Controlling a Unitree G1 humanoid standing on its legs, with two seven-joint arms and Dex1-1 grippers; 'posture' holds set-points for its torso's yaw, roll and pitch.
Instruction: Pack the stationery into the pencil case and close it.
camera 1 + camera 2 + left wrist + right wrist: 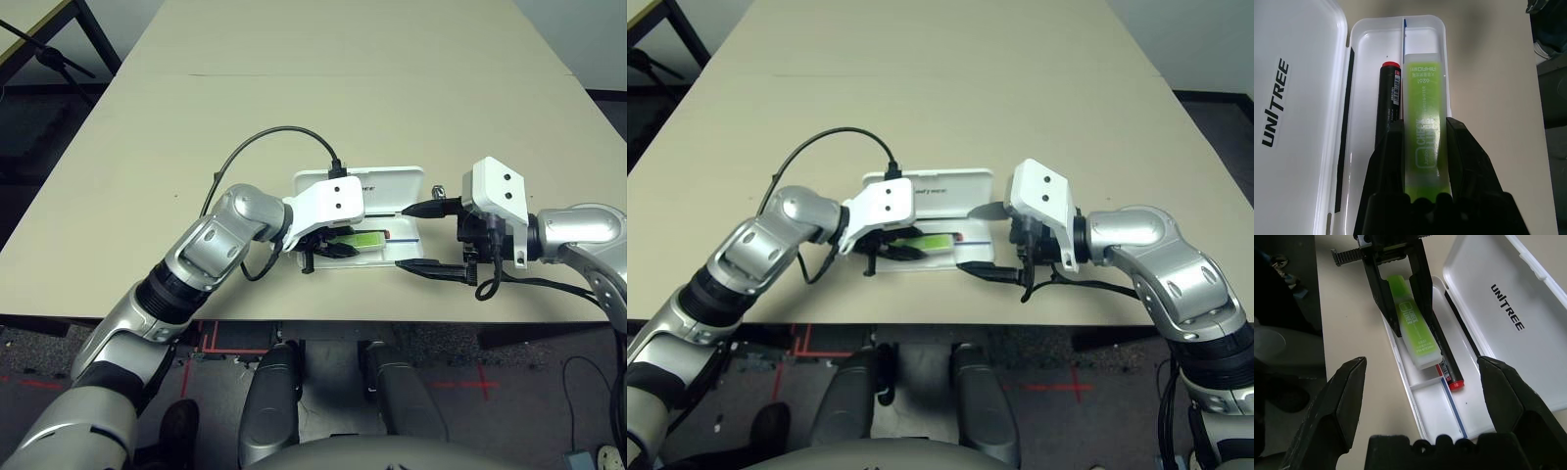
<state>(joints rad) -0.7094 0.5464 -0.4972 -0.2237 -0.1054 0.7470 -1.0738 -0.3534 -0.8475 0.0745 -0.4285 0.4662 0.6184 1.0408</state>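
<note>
While the white pencil case [1432, 416] lies open near the table's [294, 88] front edge, its lid [1508, 308] flat on the far side, the light green highlighter [1425, 142] runs lengthwise along the tray, parallel to the red marker [1388, 105] just beside it. The left gripper [1422, 147] pinches the highlighter's rear end between both fingers. The right gripper [1420, 396] hovers spread wide over the tray's other end, where the tray floor is bare. Beyond the lid, the tabletop is open.
</note>
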